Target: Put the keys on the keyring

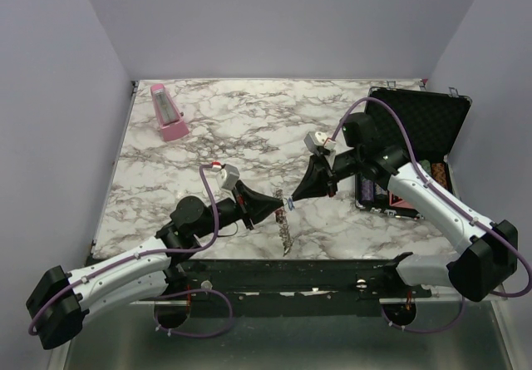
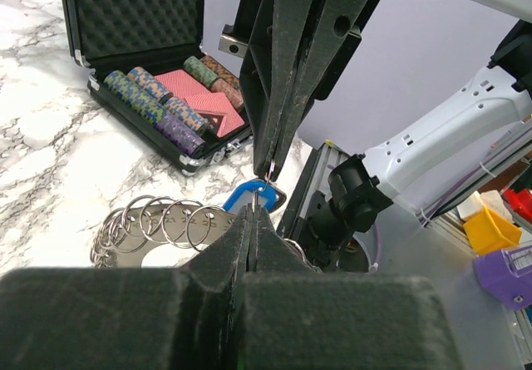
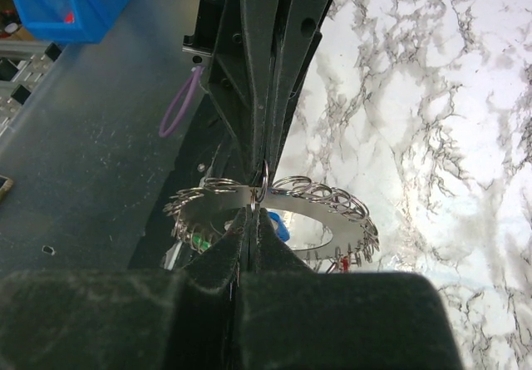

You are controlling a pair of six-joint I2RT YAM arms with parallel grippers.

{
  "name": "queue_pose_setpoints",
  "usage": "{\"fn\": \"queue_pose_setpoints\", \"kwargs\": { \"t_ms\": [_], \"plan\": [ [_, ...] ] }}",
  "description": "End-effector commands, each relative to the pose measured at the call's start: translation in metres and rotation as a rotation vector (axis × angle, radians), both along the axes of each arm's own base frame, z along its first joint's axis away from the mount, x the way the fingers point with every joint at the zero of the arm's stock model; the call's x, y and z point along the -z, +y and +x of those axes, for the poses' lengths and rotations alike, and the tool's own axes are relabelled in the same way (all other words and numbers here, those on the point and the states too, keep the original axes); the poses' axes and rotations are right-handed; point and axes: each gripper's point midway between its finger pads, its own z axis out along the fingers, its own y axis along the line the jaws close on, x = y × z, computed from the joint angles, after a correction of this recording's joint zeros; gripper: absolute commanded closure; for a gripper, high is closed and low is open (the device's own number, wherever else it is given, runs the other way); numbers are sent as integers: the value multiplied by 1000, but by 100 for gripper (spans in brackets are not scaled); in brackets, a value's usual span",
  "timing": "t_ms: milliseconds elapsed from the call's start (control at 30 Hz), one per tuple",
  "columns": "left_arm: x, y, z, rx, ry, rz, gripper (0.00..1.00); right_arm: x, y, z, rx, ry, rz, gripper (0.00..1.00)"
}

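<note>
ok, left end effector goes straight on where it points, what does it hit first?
Likely the right end effector: it faces the left end effector tip to tip, both shut, with only the keyring rim and a blue key head between them. Exact depth is unclear.

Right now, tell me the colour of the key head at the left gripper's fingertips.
The key head is blue; it shows best in the left wrist view.
</note>
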Motion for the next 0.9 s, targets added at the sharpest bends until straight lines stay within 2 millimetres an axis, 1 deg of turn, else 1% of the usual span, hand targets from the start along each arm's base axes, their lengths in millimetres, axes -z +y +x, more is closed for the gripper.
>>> {"fn": "queue_pose_setpoints", "kwargs": {
  "t_ms": [0, 867],
  "plan": [
    [-16, 3, -4, 9, -56, -50, 100, 5, 3, 3, 11, 16, -10, 100],
    [-24, -3, -3, 29, -67, -60, 100, 11, 7, -2, -9, 59, -4, 100]
  ]
}}
